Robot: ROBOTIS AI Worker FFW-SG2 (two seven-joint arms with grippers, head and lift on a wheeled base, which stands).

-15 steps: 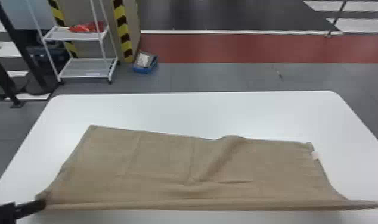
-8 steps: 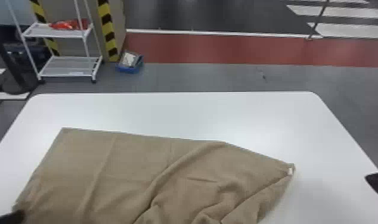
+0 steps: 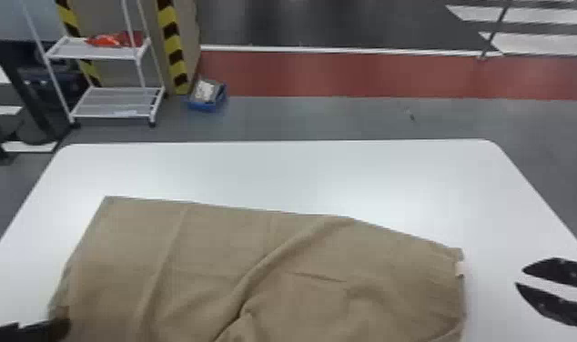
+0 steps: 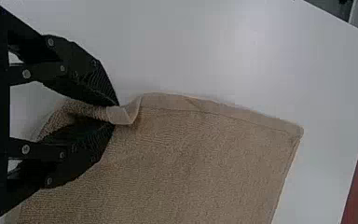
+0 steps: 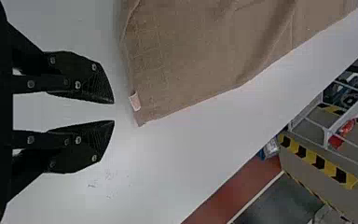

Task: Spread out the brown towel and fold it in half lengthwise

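Head view: brown towel (image 3: 201,254) lying on the white desk (image 3: 301,173), partly spread, creased through the middle, pale tag (image 3: 459,268) on its right edge. Left pincer (image 3: 59,326) at the towel's left side, opening around a pinched bit of edge in the left wrist view. Right pincer (image 3: 519,277) near the tagged edge, not touching, moderately open, empty. Beyond the desk, white shelf rack (image 3: 114,102) and blue box (image 3: 204,105) on the floor.
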